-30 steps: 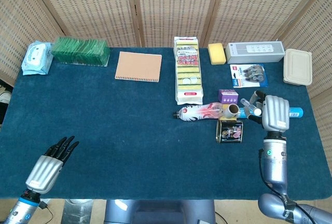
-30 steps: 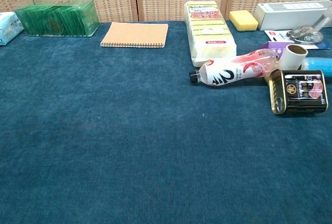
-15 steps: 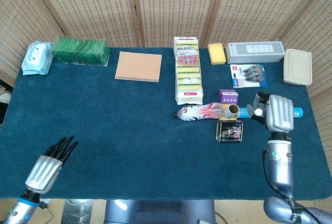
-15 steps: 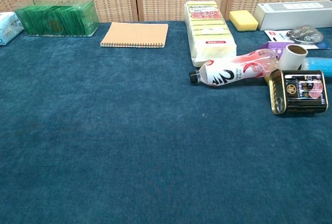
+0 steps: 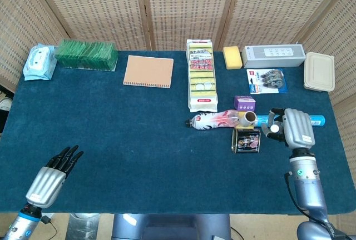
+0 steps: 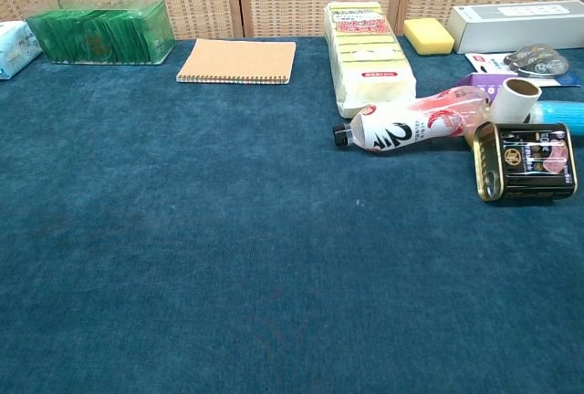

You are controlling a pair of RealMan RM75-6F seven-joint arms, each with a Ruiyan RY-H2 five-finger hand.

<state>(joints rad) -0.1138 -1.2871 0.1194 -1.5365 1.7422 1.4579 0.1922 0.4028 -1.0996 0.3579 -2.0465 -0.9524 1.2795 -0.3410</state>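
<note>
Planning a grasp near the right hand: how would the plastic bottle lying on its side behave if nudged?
The plastic bottle lies on its side, so it would probably roll. It looks light. The roll and tin beside it may block it.

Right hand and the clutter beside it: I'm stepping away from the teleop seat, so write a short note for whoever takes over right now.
Right hand: hangs over the blue tube, fingers curled toward the black tin; a small clear object with a white end held, and whether it touches the tube cannot be told.
Left hand: at the near left table edge, fingers straight, holding nothing.
Things: the tin lies on its side in front of the paper roll and the bottle, which also lies flat; the purple box is behind them.
Done: small clear object grasped and lifted.
Left: the held object remains to be put down.
</note>
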